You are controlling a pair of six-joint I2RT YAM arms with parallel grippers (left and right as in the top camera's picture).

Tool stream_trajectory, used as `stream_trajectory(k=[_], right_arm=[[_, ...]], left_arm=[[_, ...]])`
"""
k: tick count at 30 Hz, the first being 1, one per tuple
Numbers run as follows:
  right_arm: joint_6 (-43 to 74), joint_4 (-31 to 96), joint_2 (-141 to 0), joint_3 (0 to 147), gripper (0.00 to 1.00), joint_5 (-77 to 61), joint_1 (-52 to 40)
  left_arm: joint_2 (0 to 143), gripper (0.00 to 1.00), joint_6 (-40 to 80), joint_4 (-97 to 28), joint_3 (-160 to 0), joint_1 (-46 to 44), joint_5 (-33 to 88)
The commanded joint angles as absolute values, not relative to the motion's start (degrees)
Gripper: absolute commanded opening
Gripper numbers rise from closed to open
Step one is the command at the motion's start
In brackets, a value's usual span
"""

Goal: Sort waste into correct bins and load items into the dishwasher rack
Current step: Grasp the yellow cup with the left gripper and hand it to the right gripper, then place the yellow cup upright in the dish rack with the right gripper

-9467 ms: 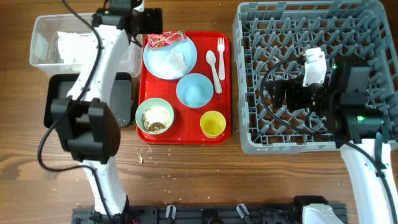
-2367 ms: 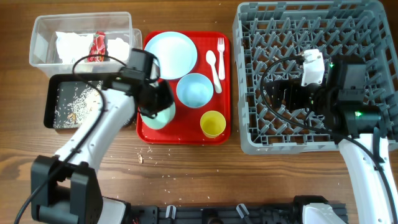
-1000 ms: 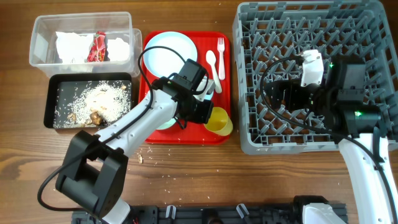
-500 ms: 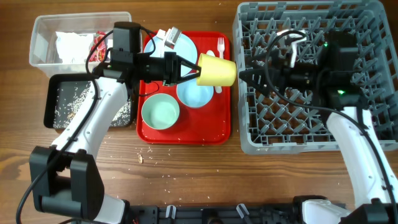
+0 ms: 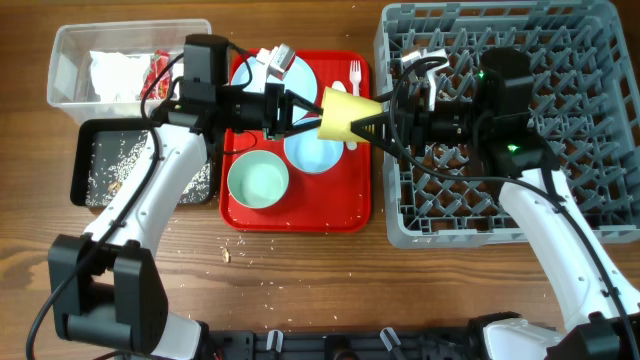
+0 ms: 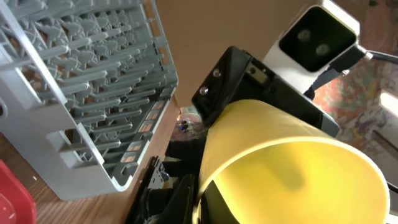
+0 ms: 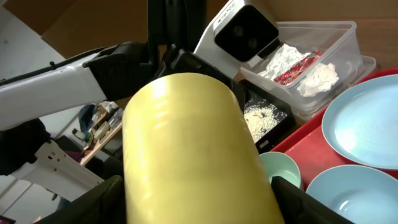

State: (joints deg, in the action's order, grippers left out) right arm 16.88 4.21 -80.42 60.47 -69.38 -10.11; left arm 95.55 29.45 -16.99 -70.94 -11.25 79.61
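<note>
The small yellow cup (image 5: 345, 113) hangs on its side in the air over the red serving tray (image 5: 350, 205). My left gripper (image 5: 312, 112) is shut on the cup's rim, one finger inside the mouth (image 6: 186, 199). My right gripper (image 5: 372, 125) reaches out from the dishwasher rack (image 5: 560, 60). Its dark fingers (image 7: 102, 199) stand on either side of the cup (image 7: 193, 143), close to its wall, with the jaws still apart. On the tray lie the pale green bowl (image 5: 258, 180), the light blue bowl (image 5: 312, 152), the plate (image 5: 300, 78) and the fork (image 5: 354, 72).
The clear tub (image 5: 80, 50) at the back left holds the napkin (image 5: 110, 70) and the red wrapper (image 5: 158, 72). Below it the black tray (image 5: 90, 175) holds food scraps (image 5: 120, 165). Crumbs dot the wooden table in front of the tray.
The left arm lifted the cup off the tray and turned it toward the rack. The right arm swung left out of the rack, and its fingers have come in around the cup.
</note>
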Motion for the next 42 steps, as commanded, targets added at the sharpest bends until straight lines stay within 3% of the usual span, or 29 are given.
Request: stream_trajectory(k=[1, 3, 6, 10, 13, 16, 18, 22, 26, 31, 34, 35, 36, 37, 40, 42], right_arm=[[16.67, 4.12, -81.17, 61.39, 0.79, -69.43, -10.76], [16.67, 4.08, -81.17, 61.39, 0.77, -69.41, -10.87], [16.64, 3.97, -81.17, 61.39, 0.56, -67.92, -10.85], [17.50, 4.71, -81.14, 61.39, 0.55, -67.90, -8.95], [18.48, 11.53, -79.77, 61.41, 0.54, -62.15, -2.98], [14.96, 30.35, -74.54, 61.84, 0.54, -43.81, -1.63], [15.00, 45.39, -70.83, 65.80, 0.54, -29.17, -2.15], [15.64, 65.73, -71.42, 76.82, 0.54, -13.93, -5.19], [20.27, 78.48, -77.82, 78.65, 0.55, -6.85, -10.66], [19.51, 82.04, -88.60, 78.61, 0.55, -5.80, -11.09], [17.98, 78.32, -93.73, 76.95, 0.65, -6.26, -11.09], [17.91, 78.28, -94.85, 76.95, 0.72, -6.46, -11.09], [17.52, 78.48, -95.37, 76.95, 0.86, -6.44, -11.07], [17.58, 78.52, -95.26, 77.06, 0.91, -6.46, -11.07], [17.98, 79.66, -94.56, 82.06, 0.93, -7.99, -11.07], [16.36, 79.75, -94.50, 89.27, 0.86, -9.56, -11.09]], left_arm=[[94.39, 0.04, 32.05, -14.85, -71.64, -11.51, 80.99], [94.39, 0.04, 32.03, -14.76, -71.64, -11.51, 80.99], [94.39, 0.04, 32.01, -14.76, -71.64, -11.51, 80.97], [94.39, 0.37, 31.88, -14.72, -71.64, -11.11, 80.36], [94.45, 0.45, 31.70, -14.76, -71.64, -7.86, 73.91], [94.50, 0.50, 24.64, -17.91, -71.61, -6.74, 57.45], [94.50, 0.51, 24.18, -24.82, -71.57, -8.14, 38.06], [94.50, 0.52, 24.16, -31.09, -71.57, -10.63, 23.27], [94.50, 0.52, 22.68, -32.69, -71.57, -12.51, 18.52], [94.50, 0.53, 22.68, -32.69, -71.57, -12.53, 18.52], [94.50, 0.53, 22.68, -32.67, -71.57, -12.53, 18.52], [94.50, 0.52, 22.68, -32.69, -71.57, -12.53, 18.52], [94.50, 0.52, 22.68, -32.69, -71.57, -12.53, 18.52], [94.50, 0.52, 22.68, -32.69, -71.57, -12.53, 18.55], [93.82, 0.53, 22.65, -32.58, -71.66, -12.27, 18.55], [91.61, 0.52, 21.10, -32.77, -71.66, -11.35, 18.55]])
